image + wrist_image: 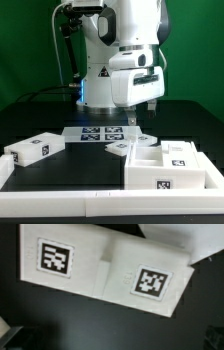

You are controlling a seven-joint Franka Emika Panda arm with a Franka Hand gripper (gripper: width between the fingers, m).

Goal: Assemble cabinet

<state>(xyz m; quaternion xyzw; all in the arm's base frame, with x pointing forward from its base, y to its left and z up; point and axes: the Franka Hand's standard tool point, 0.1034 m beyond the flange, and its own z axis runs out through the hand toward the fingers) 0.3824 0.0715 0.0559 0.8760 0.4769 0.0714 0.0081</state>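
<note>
Your gripper (pixel 141 117) hangs low over the table, fingers pointing down. They are spread wide apart, and nothing shows between them. The cabinet (pixel 140 170) lies in loose parts around the hand. The open box (pixel 195 180) is just in front of the hand, toward the camera. A block (pixel 34 150) sits well off to the exterior view's left, and the marker board (pixel 97 133) is just beside the fingers. The wrist view looks straight onto a white panel (pixel 100 269) with two tags, lying skewed under the hand.

If that panel is your pick, I judge the step in hand to be the approach. Turn the wrist until the fingers square up with its long edges and centre over it. Keep the fingers wide open and lower slowly. A skewed grip may twist it loose.
</note>
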